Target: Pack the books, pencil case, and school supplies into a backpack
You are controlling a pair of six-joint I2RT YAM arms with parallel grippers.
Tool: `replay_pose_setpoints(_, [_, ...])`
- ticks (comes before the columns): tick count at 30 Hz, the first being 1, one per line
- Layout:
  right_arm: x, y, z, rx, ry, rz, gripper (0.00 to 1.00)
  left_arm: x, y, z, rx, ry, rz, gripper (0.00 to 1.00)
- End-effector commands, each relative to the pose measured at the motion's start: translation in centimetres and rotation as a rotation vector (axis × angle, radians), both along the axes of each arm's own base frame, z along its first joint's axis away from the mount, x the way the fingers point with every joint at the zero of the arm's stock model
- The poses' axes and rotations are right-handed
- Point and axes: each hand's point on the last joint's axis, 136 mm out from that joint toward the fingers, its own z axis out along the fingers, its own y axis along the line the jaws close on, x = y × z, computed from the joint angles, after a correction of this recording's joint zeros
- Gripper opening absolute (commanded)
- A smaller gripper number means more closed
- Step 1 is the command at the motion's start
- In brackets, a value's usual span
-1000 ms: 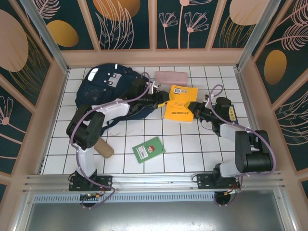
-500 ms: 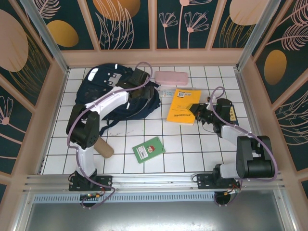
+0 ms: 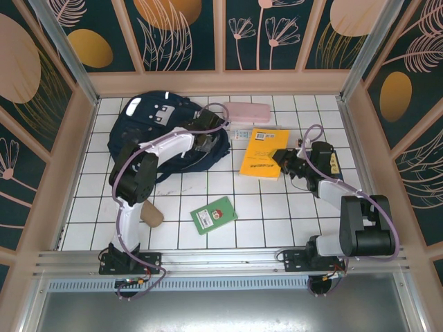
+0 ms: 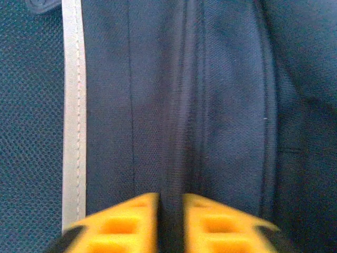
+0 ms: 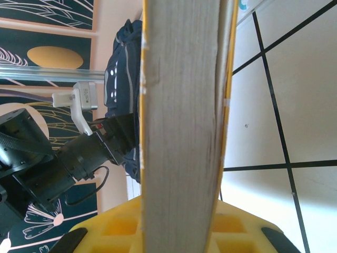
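Backpack (image 3: 163,131) lies at the far left of the tiled bench (image 3: 180,187), flat on its back. My left gripper (image 3: 206,140) is down on its right-hand edge. In the left wrist view my fingers (image 4: 131,224) stand narrow, and a dark fold of the navy fabric runs down between them. A white stripe (image 4: 73,116) runs along the cloth to the left.

My right gripper (image 3: 284,161) holds the yellow book (image 3: 263,153) by its right edge. That book sits right of the backpack and apart from it. In the right wrist view its pale page edge rises between my two yellow pads, one against each cover. I cannot tell whether the book is clear of the tiles.

The pink pencil case (image 3: 246,111) lies at the far side, just beside the backpack's upper right corner. The end of the clear packet (image 3: 240,131) shows between the case and the yellow book. The green book (image 3: 214,214) lies alone toward the near edge, well apart from the rest. A brown roll (image 3: 150,216) rests beside my left arm.
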Motion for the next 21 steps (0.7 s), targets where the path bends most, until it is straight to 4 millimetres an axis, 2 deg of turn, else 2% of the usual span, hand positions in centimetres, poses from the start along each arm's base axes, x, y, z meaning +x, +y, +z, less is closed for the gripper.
replay_pose_setpoints(1, [0.3, 0.9, 2.5, 0.017, -0.1, 0.031, 0.0, 1.0, 0.7, 2.9, 0.006, -0.058, 0.017, 0.0])
replay_pose_setpoints(6, [0.9, 2.9, 3.2, 0.053, -0.118, 0.058, 0.0, 1.4, 0.1, 8.7, -0.082, -0.145, 0.02, 0.0])
replay_pose_setpoints(10, [2.0, 5.7, 4.2, 0.094, -0.144, 0.102, 0.0, 1.4, 0.1, 13.6, -0.174, -0.202, 0.019, 0.0])
replay_pose_setpoints(14, [3.5, 8.9, 5.2, 0.134, -0.176, 0.145, 0.0, 1.3, 1.0, 18.1, -0.285, -0.264, 0.039, 0.0])
replay_pose_setpoints(21, [7.2, 14.5, 6.1, 0.198, -0.209, 0.182, 0.0, 1.4, 3.1, 23.9, -0.505, -0.328, 0.048, 0.0])
